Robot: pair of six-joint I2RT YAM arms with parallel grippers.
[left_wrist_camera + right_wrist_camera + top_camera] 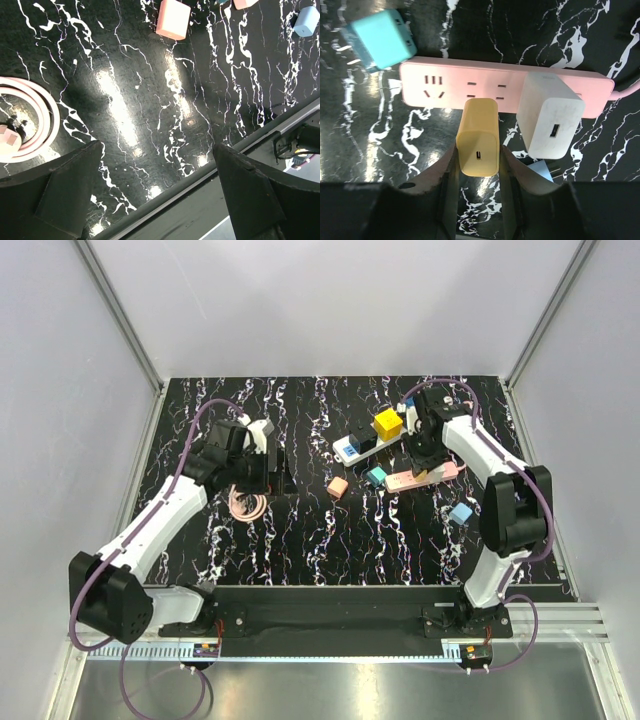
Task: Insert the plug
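My right gripper [478, 161] is shut on the yellow plug [478, 137], one finger pressed on each side. The plug's far end meets the pink power strip [435, 85] at its middle sockets, and the prongs are hidden. A white charger [550, 117] sits plugged into the strip just to the right. In the top view my right gripper [420, 458] hangs over the pink power strip [400, 481] at the right of the table. On the left side my left gripper [157, 150] stands open over bare black marble, nothing between its fingers.
A teal plug [380, 40] lies by the strip's left end and a light-blue plug [542, 172] beside the white charger. A white strip [352, 447] carries a yellow cube [388, 423]. A pink plug [337, 487], a light-blue plug [461, 513] and a coiled pink cable [246, 504] lie about.
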